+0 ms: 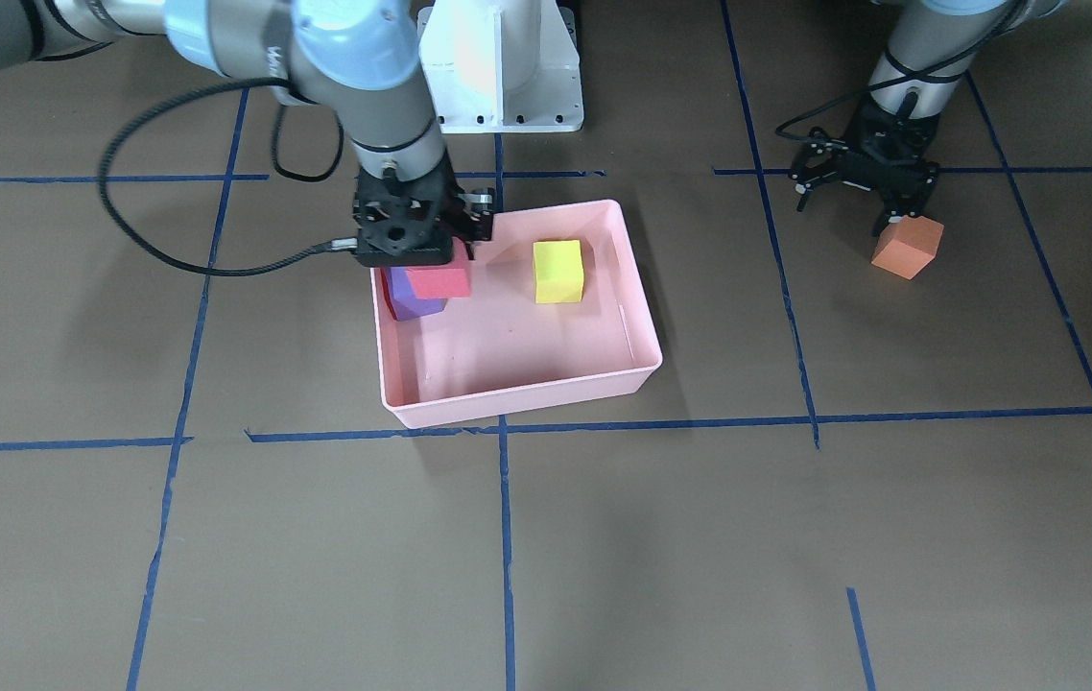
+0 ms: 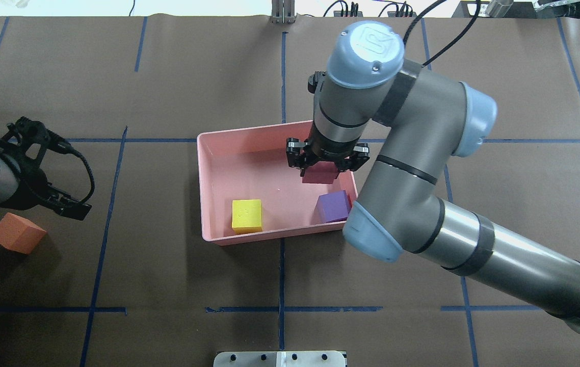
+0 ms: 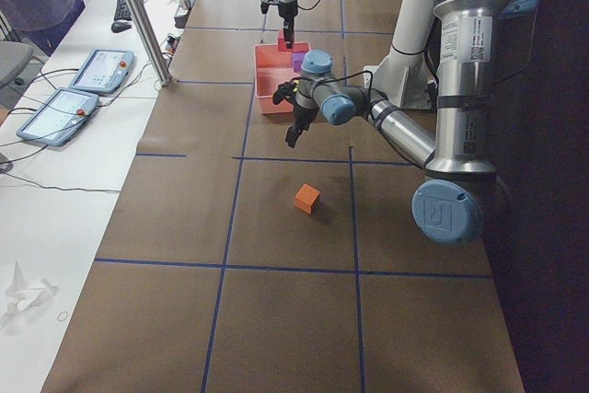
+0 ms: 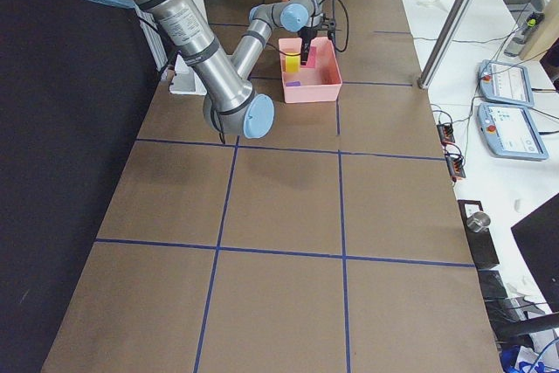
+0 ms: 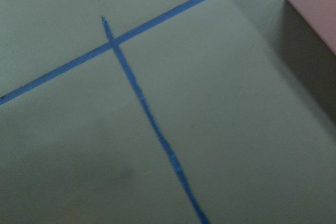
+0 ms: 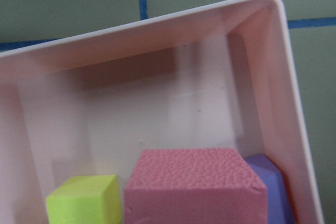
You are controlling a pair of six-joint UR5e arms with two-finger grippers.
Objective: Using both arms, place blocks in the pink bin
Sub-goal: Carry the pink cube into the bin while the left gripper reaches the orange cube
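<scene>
While the orange block (image 2: 17, 233) sits on the table (image 2: 167, 280) by the left gripper (image 1: 851, 192), claw seemingly wide and empty, yellow-green block (image 2: 247, 215) and purple block (image 2: 334, 206) lie in the pink bin (image 2: 201, 188), right gripper (image 2: 320, 168) letting go of the red block (image 2: 318, 177) above it.

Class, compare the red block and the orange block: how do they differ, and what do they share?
The red block is being let go by the right gripper over the pink bin; the orange block lies free on the table, outside the bin. The red block is higher than the purple block; the orange block lies alone. Both are small cubes of like size.
</scene>
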